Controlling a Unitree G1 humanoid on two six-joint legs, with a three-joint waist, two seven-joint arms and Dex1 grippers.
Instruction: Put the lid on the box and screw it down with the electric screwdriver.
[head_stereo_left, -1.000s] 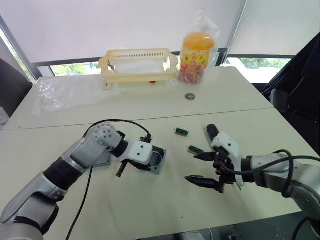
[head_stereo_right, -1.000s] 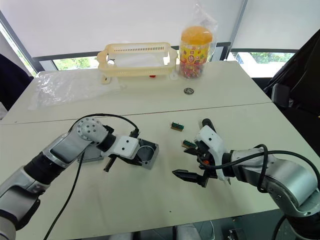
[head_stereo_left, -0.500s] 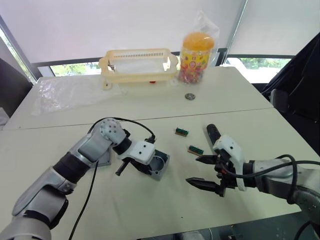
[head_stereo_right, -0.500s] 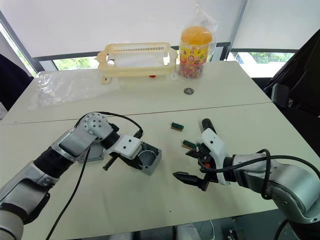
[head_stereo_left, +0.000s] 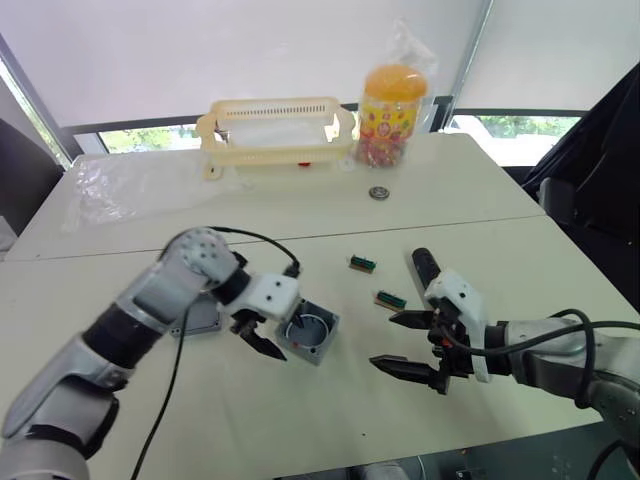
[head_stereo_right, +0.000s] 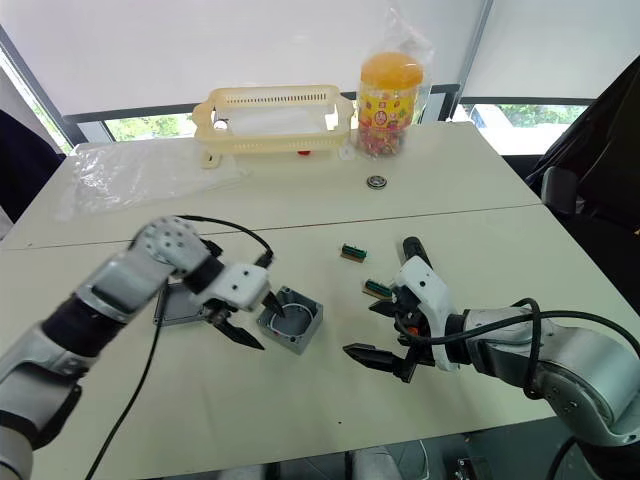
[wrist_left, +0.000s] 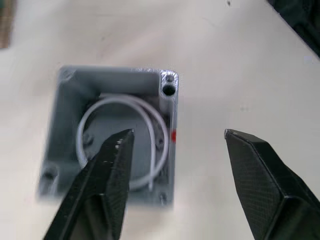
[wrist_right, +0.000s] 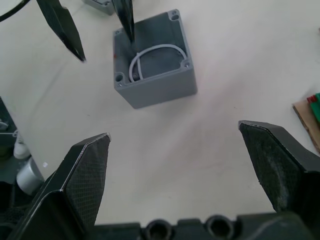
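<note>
The box (head_stereo_right: 290, 321) sits open-topped on the pale table (head_stereo_right: 300, 410), and I take it as my landmark. The left gripper (head_stereo_right: 232, 326) hangs right at the box's left side with its jaws spread and empty; from its own wrist, one finger reaches over the round hollow, where a loop of white wire lies, and the other stands clear outside the wall with the red mark. The lid (head_stereo_right: 180, 302) lies flat just beyond the box's left, partly under the left arm. The right gripper (head_stereo_right: 383, 332) waits to the box's right, a little apart from it, jaws wide and holding nothing. The electric screwdriver (head_stereo_right: 412, 249) seems to be the black cylinder just behind that gripper.

To my eye the step in hand is squaring up the box before the lid goes on. Done well, the left gripper would steady the wall without snagging the white wire, and leave the corner holes facing up and unobstructed so that the lid's holes can meet them.

Past the box toward the window lie two small green-brown blocks (head_stereo_right: 351, 252), then a seam between tabletops, a round metal ring (head_stereo_right: 377, 182), a yellow basket (head_stereo_right: 275, 118), an orange-lidded jar (head_stereo_right: 393, 95) and clear plastic sheeting (head_stereo_right: 150, 170).
</note>
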